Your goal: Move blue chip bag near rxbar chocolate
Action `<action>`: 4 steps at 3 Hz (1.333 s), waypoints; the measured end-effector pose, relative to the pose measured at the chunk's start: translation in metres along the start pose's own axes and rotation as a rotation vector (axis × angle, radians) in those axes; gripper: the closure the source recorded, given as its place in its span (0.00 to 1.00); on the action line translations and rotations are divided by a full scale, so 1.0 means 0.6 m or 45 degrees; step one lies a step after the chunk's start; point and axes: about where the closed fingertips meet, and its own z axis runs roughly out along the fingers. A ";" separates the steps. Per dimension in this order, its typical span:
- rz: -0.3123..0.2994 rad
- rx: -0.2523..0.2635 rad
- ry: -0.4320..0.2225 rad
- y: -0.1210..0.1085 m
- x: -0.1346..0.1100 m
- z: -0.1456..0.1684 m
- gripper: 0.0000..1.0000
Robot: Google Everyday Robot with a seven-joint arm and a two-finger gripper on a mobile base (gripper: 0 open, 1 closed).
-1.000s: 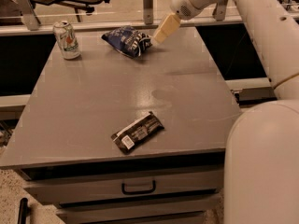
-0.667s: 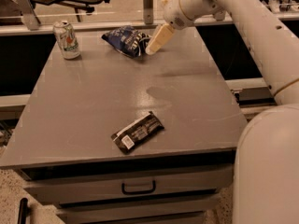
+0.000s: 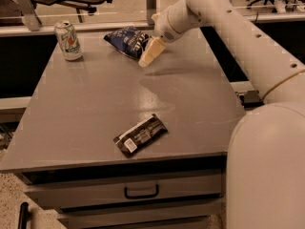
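The white arm (image 3: 224, 27) is reaching in from the right over the back of the grey bench (image 3: 190, 109). It is holding its pale pincer (image 3: 144, 61) tilted down and to the left, with the tip hovering low above the bench top. The pincer is sitting just beside the right edge of the blue chip bag (image 3: 126, 40), and whether it is touching the foil cannot be told. The pincer is wide apart.

The blue chip bag is lying crumpled near the back edge of the bench, showing white lettering that is too broken up to read. The rxbar chocolate (image 3: 141, 135) is lying flat and askew near the front edge, well apart from the bag. Its black wrapper is carrying pale print along its length and a white label patch at the lower left end, none of it readable.

A green-and-white can (image 3: 68, 41) is standing upright at the back left corner with a red mark on its side, its brand name not legible. A drawer (image 3: 124, 191) with a dark handle is showing below the bench top.
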 end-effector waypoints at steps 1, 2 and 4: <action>0.008 -0.012 0.002 0.003 -0.004 0.031 0.00; 0.021 -0.022 -0.018 0.004 -0.006 0.048 0.14; 0.042 -0.053 -0.058 0.010 -0.018 0.052 0.77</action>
